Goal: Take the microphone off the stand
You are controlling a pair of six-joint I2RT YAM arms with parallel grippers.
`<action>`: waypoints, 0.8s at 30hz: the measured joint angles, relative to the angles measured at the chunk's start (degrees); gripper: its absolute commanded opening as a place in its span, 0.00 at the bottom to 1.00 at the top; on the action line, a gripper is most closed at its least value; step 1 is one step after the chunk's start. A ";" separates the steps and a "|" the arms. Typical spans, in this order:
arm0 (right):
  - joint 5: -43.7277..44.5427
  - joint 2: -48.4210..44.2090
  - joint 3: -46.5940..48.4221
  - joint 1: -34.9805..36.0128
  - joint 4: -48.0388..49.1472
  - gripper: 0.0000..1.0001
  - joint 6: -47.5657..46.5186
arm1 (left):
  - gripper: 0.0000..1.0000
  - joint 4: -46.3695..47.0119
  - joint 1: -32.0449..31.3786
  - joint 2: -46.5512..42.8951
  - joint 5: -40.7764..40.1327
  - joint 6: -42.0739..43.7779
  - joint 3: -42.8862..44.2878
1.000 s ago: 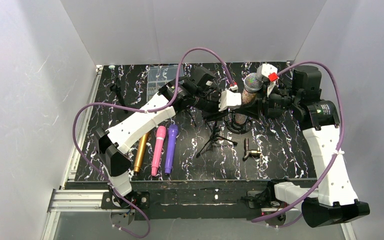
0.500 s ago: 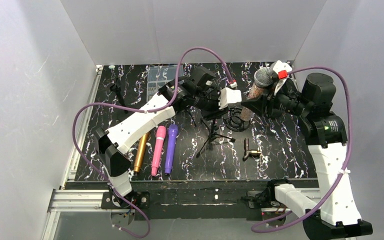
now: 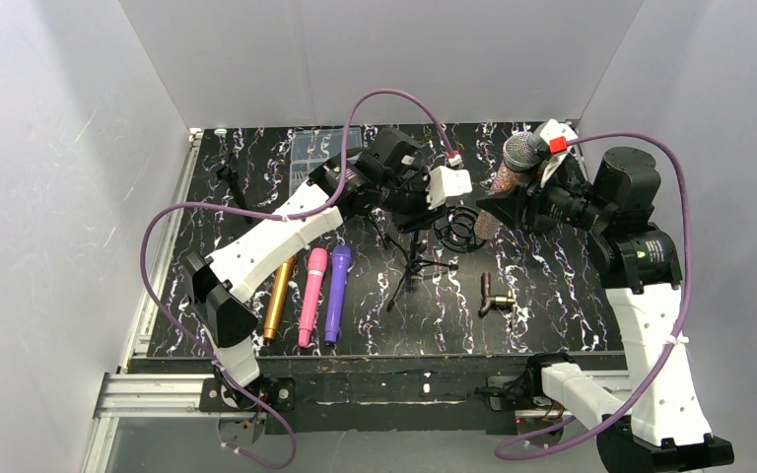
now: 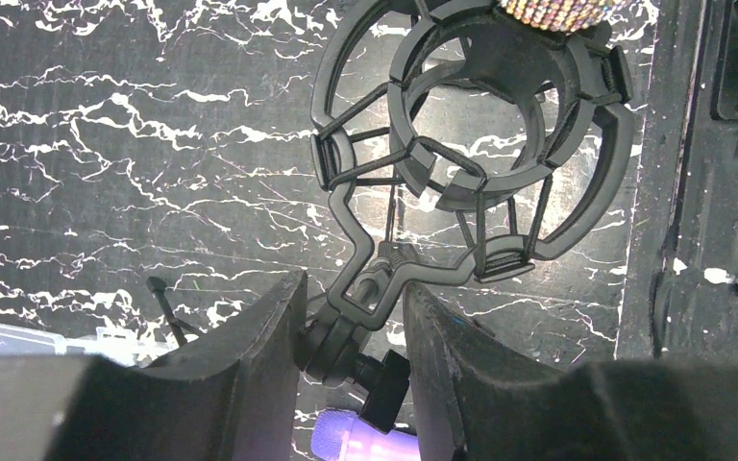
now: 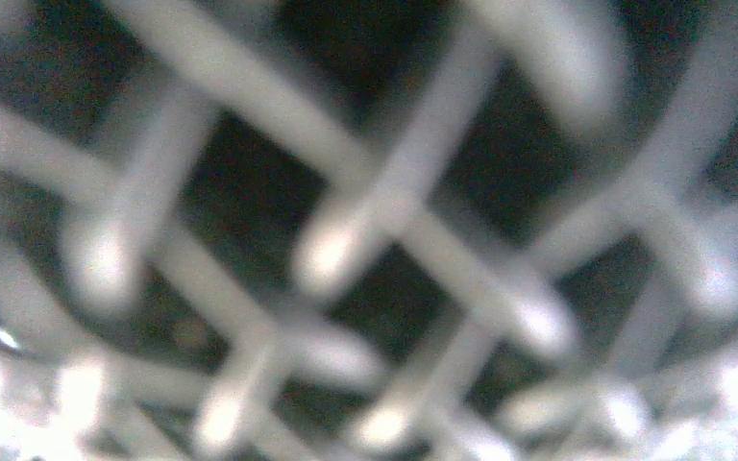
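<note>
The microphone [image 3: 518, 154] has a silver mesh head and a glittery body. It hangs tilted above the table, its lower end just right of the black shock-mount ring [image 3: 458, 227]. My right gripper [image 3: 511, 189] is shut on its body. In the right wrist view the blurred mesh [image 5: 365, 240] fills the frame and hides the fingers. In the left wrist view the ring [image 4: 466, 125] is empty, with the microphone's lower end [image 4: 557, 8] at the top edge. My left gripper [image 4: 351, 303] is shut on the stand's joint [image 4: 346, 336] below the ring. It also shows in the top view [image 3: 429, 204], above the tripod [image 3: 412, 268].
A gold microphone [image 3: 278, 296], a pink one [image 3: 312, 291] and a purple one [image 3: 336, 291] lie side by side at the front left. A brass fitting [image 3: 493, 296] lies right of the tripod. A clear plastic box [image 3: 315, 148] sits at the back.
My right gripper has lifted the microphone up and to the right, out of the shock-mount ring. My left gripper has shifted slightly back with the stand.
</note>
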 measured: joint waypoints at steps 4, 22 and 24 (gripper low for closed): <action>-0.59 -0.04 0.00 -0.02 0.00 0.01 0.46 | 0.00 0.09 0.00 -0.04 -0.26 -0.92 0.00; -0.46 -3.30 0.02 -1.68 -0.98 0.01 0.02 | 0.00 -2.01 1.81 4.57 -2.71 -6.62 6.64; -0.35 -3.52 0.02 -1.92 -1.75 0.01 -0.09 | 0.00 -3.13 2.08 7.91 -2.78 -7.78 11.19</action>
